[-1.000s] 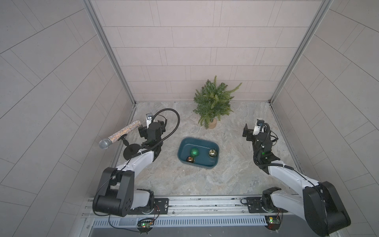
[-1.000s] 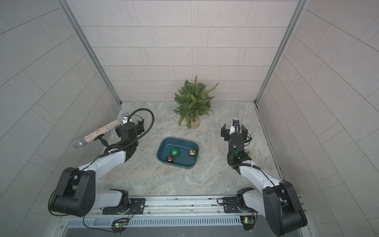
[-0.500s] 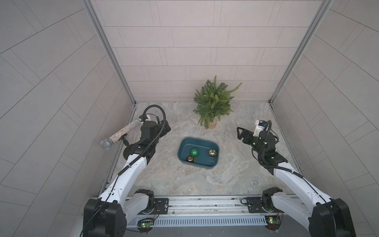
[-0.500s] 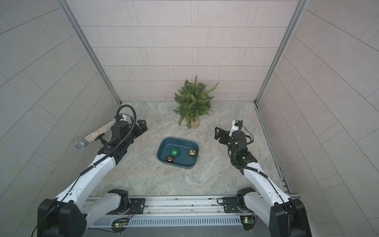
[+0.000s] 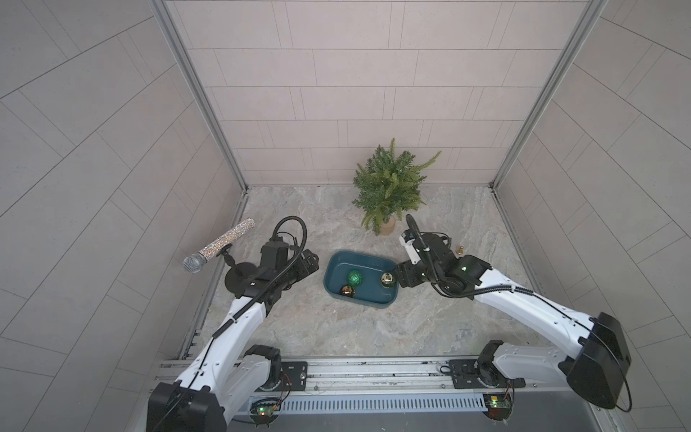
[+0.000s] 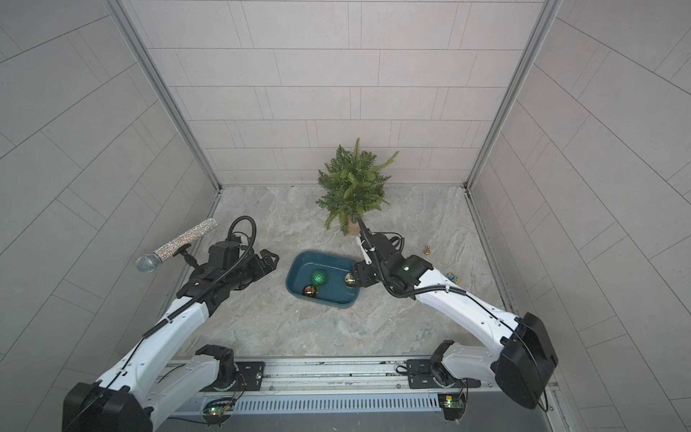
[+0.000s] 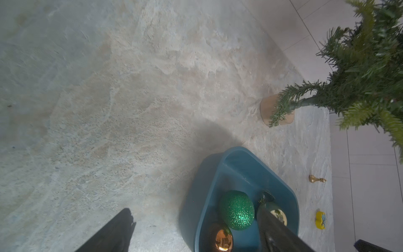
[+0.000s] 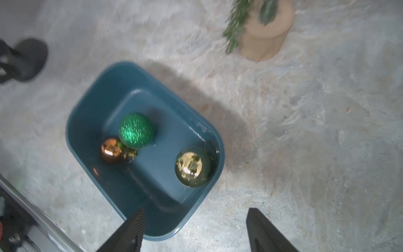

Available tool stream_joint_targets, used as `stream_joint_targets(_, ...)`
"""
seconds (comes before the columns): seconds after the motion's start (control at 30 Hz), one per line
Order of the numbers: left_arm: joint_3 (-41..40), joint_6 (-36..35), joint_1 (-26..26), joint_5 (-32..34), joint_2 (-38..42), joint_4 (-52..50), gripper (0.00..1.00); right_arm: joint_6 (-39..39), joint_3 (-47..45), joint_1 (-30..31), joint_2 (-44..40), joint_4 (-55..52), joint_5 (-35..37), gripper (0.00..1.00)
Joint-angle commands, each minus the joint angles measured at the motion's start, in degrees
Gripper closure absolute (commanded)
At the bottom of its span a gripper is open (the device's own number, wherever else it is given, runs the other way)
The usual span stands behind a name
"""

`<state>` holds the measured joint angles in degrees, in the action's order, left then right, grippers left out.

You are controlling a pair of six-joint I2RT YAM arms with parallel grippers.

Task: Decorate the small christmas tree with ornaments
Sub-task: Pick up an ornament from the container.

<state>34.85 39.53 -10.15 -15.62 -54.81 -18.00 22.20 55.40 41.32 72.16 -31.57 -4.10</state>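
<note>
The small christmas tree (image 5: 389,187) stands on its tan base (image 5: 388,227) near the back wall, bare of ornaments. Three ornaments lie in a teal bin (image 5: 359,258): glittery green (image 5: 354,277), pale gold (image 5: 387,279), copper (image 5: 346,291). My right gripper (image 5: 402,276) hovers at the bin's right edge beside the gold ball, open. In the right wrist view one finger (image 8: 130,231) is over the bin's corner and the gold ball (image 8: 192,167) lies ahead. My left gripper (image 5: 312,262) is open just left of the bin, empty (image 7: 195,210).
A glittery microphone (image 5: 220,247) on a black stand (image 5: 239,275) sits by the left wall, close behind my left arm. A tiny gold bell-shaped piece (image 5: 460,250) and a small yellow item (image 6: 452,277) lie right of the bin. Walls close three sides.
Both arms have reached inward to the bin: the right gripper swung left to the bin's right edge and its jaws narrowed slightly; the left gripper moved right, close to the bin.
</note>
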Motion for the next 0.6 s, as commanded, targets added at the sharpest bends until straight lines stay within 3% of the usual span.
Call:
stream_joint_targets(0.0,-0.2,-0.5,-0.2,-3.0,-1.1,0.1,0.07,-3.4,3.2,3.0,3.1,-8.8,4.0,0.24)
stream_joint_targets(0.57,-0.5,-0.6,-0.2,-5.5,-2.0,0.0,0.07,-6.0,11.8,5.9,20.1,-8.0,4.5,0.24)
